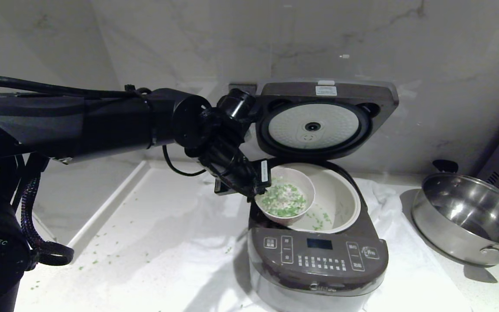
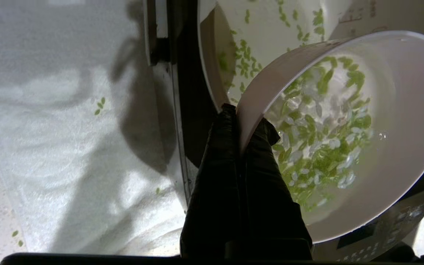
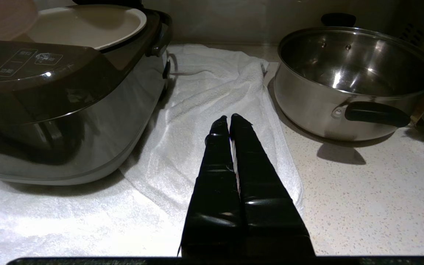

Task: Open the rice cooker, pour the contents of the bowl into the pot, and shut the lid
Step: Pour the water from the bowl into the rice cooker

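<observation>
The left gripper [image 1: 256, 190] pinches the rim of the tilted pink bowl [image 1: 290, 186] over the open rice cooker [image 1: 319, 255]; green pieces [image 2: 318, 140] cling inside; the right gripper [image 3: 229, 119], fingers pressed together, hovers over the towel [image 3: 212, 92].

rice cooker [image 1: 319, 255]: 1 | bowl [image 1: 286, 197]: 1 | steel pan [image 1: 470, 221]: 1 | towel [image 3: 215, 92]: 1
</observation>
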You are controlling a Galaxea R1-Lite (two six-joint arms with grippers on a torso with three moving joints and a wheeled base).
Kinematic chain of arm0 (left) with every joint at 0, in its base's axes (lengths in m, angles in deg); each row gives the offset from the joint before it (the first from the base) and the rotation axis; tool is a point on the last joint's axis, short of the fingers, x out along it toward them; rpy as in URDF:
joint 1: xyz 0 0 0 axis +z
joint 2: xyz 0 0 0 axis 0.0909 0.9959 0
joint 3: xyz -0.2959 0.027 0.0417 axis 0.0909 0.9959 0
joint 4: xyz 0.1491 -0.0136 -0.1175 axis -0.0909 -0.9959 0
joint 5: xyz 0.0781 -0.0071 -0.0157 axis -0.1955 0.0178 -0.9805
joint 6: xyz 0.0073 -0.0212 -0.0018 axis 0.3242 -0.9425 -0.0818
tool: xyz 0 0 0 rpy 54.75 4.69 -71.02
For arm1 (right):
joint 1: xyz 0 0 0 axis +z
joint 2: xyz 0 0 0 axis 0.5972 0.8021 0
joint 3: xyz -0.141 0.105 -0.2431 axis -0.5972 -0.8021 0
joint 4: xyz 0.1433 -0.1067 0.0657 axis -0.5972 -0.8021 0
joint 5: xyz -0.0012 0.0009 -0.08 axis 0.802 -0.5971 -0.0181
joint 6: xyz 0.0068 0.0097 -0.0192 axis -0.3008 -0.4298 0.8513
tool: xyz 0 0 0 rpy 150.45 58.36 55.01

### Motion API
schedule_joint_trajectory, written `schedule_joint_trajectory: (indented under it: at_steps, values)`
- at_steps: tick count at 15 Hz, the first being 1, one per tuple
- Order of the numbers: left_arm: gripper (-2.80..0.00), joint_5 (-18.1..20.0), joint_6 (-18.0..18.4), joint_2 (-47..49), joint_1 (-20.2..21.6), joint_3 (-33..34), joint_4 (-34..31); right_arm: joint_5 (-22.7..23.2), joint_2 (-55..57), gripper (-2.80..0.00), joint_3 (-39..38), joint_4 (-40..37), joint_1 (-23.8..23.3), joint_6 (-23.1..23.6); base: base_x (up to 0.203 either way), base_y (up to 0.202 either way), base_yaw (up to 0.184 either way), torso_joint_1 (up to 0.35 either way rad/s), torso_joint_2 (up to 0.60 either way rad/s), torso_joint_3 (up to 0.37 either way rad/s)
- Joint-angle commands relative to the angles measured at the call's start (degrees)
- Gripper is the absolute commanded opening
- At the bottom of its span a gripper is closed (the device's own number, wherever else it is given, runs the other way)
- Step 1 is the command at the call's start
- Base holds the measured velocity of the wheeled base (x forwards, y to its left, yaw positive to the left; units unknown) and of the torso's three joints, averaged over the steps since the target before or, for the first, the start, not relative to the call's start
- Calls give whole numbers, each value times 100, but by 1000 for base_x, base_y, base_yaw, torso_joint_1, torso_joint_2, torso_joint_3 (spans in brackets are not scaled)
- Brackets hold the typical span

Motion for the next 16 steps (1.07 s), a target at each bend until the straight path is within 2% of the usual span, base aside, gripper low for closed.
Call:
schedule_joint_trajectory:
  at_steps: [1,4,7,14,16]
  values:
    - [-280,-84,-44,36,-94,-3,32,0,0,-280,-9,2,2,0,0,0,0,0,0,0]
    - [-280,-477,-40,274,-373,4,184,0,-8,-280,-9,1,2,0,0,0,0,0,0,0]
    - [-280,-1008,-51,569,-521,16,635,0,0,-280,-9,2,2,0,0,0,0,0,0,0]
    - [-280,-1228,-244,560,-631,30,1196,0,0,-280,-9,2,2,0,0,0,0,0,0,0]
    - [-280,-1498,-324,649,-692,52,1557,0,-2,-280,-9,0,2,0,0,0,0,0,0,0]
